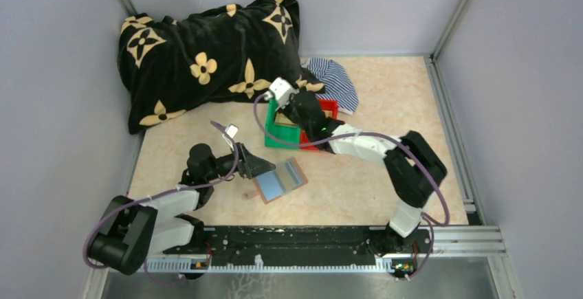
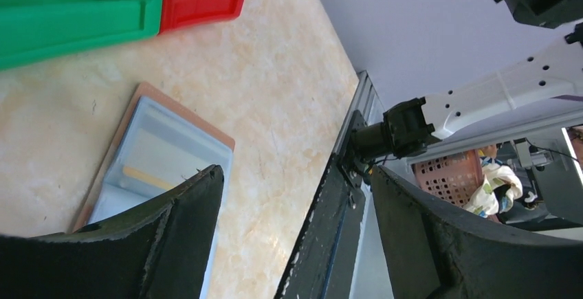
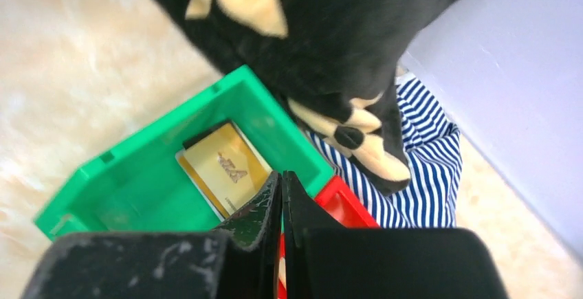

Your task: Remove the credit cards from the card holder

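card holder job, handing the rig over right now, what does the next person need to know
Left hand: open, empty, beside the card holder, which lies opened flat on the table.
Right hand: shut, nothing seen in it, above the green bin.
Done: one gold card lies in the green bin.
To do: a tan strip in the holder may be another card; check it and pull it.
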Robot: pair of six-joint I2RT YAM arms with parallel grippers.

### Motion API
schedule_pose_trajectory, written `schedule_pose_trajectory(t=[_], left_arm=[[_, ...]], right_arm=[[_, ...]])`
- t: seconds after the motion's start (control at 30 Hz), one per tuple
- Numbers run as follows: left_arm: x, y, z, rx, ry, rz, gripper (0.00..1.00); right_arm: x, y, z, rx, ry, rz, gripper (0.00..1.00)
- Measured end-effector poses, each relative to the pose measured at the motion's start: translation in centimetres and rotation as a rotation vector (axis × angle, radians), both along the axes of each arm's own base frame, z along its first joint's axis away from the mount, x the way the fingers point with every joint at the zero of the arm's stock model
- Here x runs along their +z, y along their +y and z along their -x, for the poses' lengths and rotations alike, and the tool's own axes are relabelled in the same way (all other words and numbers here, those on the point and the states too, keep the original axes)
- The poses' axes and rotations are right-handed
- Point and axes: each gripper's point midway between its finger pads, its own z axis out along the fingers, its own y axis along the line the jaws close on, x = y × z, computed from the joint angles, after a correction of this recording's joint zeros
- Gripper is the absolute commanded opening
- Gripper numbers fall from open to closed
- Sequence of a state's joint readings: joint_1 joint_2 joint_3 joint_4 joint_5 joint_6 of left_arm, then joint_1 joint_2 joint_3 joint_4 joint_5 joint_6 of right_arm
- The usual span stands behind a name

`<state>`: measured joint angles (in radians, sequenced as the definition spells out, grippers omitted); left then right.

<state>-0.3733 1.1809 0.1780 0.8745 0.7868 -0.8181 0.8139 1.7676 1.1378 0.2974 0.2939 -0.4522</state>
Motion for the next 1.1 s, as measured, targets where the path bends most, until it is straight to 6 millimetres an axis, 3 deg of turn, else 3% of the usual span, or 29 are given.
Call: schedule_pose_trajectory(t=[0.07, 0.17, 0.23, 0.3, 0.4, 0.5, 0.6, 0.7, 0.87, 1.1], left_arm=[[0.9, 0.1, -0.1, 0.013, -0.031, 0.011, 0.86], [1.8, 0.3, -0.4, 0.039, -0.060, 0.016, 0.95], [2.2, 0.4, -0.7, 0.060, -0.070, 0.016, 0.99], [2.3, 0.5, -1.1, 0.081, -0.068, 0.014, 1.00], [2.2, 0.5, -1.3, 0.088, -0.056, 0.012, 1.00], [1.8, 0.4, -1.4, 0.087, -0.030, 0.012, 1.00], [1.1, 0.3, -1.4, 0.084, 0.008, 0.008, 1.00], [0.8, 0.2, -1.5, 0.079, 0.031, 0.011, 1.00], [0.8, 0.0, -1.7, 0.071, 0.039, 0.017, 1.00], [0.2, -0.1, -1.8, 0.066, 0.054, 0.007, 0.99]], right_arm=[[2.9, -1.3, 0.0, -0.014, 0.018, -0.149, 0.00], [6.9, -3.7, 0.2, -0.040, 0.023, -0.334, 0.00], [8.8, -4.9, 0.7, -0.049, 0.024, -0.432, 0.00], [9.6, -5.6, 2.1, -0.029, 0.049, -0.542, 0.10], [8.9, -6.7, 4.7, 0.031, 0.152, -0.727, 0.28], [6.7, -9.5, 6.3, 0.023, 0.249, -0.877, 0.36], [4.2, -10.9, 8.0, -0.006, 0.330, -0.924, 0.39], [3.4, -11.1, 9.7, 0.007, 0.367, -0.941, 0.39], [4.2, -12.1, 11.2, 0.007, 0.336, -0.955, 0.39], [4.4, -12.7, 11.4, -0.009, 0.312, -0.936, 0.39]])
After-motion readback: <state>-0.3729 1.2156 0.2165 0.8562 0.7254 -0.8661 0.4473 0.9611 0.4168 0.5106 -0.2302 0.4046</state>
